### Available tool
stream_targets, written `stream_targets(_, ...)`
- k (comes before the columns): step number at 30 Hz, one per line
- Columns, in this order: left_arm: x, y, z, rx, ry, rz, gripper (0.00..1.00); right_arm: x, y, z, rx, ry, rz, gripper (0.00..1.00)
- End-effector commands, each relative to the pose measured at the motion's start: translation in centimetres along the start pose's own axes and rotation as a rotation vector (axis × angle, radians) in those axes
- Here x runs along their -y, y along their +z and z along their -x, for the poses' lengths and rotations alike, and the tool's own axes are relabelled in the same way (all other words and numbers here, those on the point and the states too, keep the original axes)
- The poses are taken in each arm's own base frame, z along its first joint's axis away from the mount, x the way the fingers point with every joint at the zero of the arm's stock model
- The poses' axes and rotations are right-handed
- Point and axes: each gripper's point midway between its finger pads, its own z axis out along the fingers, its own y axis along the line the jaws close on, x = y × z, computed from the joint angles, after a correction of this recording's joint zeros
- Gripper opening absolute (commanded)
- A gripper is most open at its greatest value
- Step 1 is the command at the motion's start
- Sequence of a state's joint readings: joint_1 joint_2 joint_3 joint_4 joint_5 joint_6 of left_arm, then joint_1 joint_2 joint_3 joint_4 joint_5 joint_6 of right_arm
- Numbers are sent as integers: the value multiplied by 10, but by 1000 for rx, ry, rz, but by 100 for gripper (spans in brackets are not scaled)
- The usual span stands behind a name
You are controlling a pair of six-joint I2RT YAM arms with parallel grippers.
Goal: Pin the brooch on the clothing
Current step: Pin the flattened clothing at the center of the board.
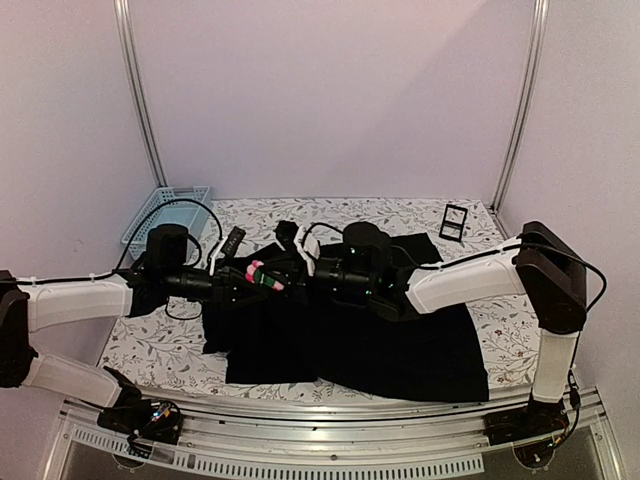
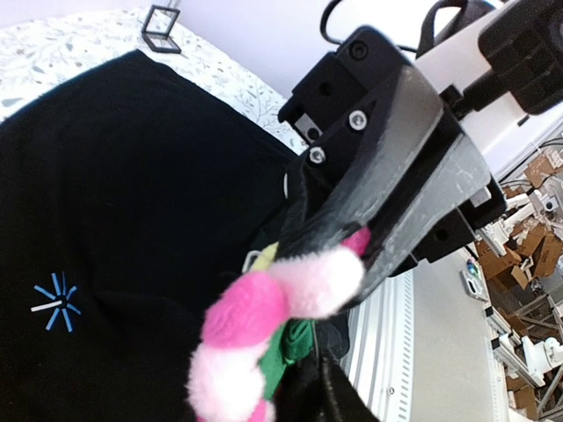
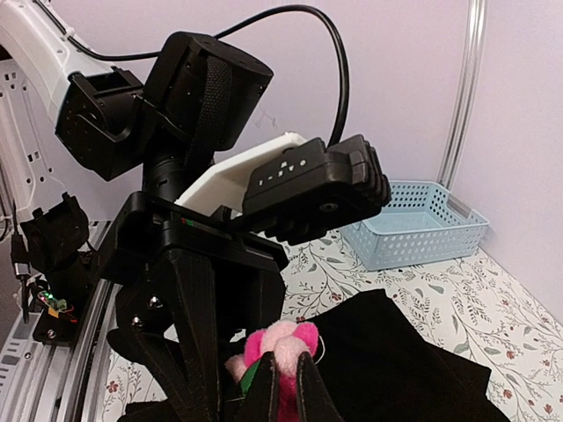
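At the upper left of the overhead frame a pale blue basket (image 1: pixel 160 212) is sitting out of play. Below it the left arm is reaching in over the bench (image 1: pixel 150 345). Its claw (image 1: pixel 256 283) is closing on the brooch (image 1: pixel 263 274), whose pink petals are showing at its tips above the upper left part of the black shirt (image 1: pixel 400 350). The shirt is lying spread across the middle of the bench. In the left wrist view the brooch is filling the lower middle of the frame, raised off the fabric, with the blue star emblem (image 2: pixel 57 306) well apart at the lower left. Further right, the right claw (image 1: pixel 288 272) is meeting the brooch head-on. Its fingers (image 2: pixel 396 167) are drawn nearly together with their tips touching a petal. Whether they are nipping the petal, a fold of shirt or nothing, I cannot tell. The pin itself is hidden, so I am judging the step as lining up the brooch between the two claws, with pinning not yet done. The next move is calling for one claw to steady a fold of the soft cloth. The other will then need to ease the pin through in a small, well-aimed push, since the fabric will give. A small black stand (image 1: pixel 453 222) is sitting at the upper right.
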State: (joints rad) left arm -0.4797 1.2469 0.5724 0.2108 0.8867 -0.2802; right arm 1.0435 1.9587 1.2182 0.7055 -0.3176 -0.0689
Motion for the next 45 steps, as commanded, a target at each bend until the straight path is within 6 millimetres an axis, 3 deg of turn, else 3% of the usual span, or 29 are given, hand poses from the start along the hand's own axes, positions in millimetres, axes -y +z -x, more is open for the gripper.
stream_targets(1, 7, 0, 12, 52, 28, -20, 21, -5, 2, 14, 53, 7, 37, 0)
stream_targets(8, 8, 2, 14, 75, 8, -11, 0, -6, 2, 13, 72, 20, 66, 0)
stream_targets(15, 8, 2, 20, 97, -10, 7, 0, -5, -1, -1, 59, 41, 86, 2)
stream_targets(21, -7, 2, 14, 83, -91, 85, 0, 2, -6, -3, 67, 95, 80, 25)
stream_targets(27, -9, 1, 15, 96, -90, 94, 0, 3, -5, -2, 64, 137, 109, 45)
stream_targets(32, -3, 0, 18, 111, -34, 74, 0, 4, -13, -4, 62, 162, 137, 73)
stream_targets(35, 2, -1, 17, 116, 10, 66, 0, 6, -27, -1, 86, 208, 167, 98)
stream_targets(41, 10, -2, 13, 121, 57, 51, 0, 5, -34, -3, 82, 249, 198, 98)
stream_targets(45, 13, -1, 12, 126, 83, 52, 0, 10, -26, -3, 104, 293, 194, 88)
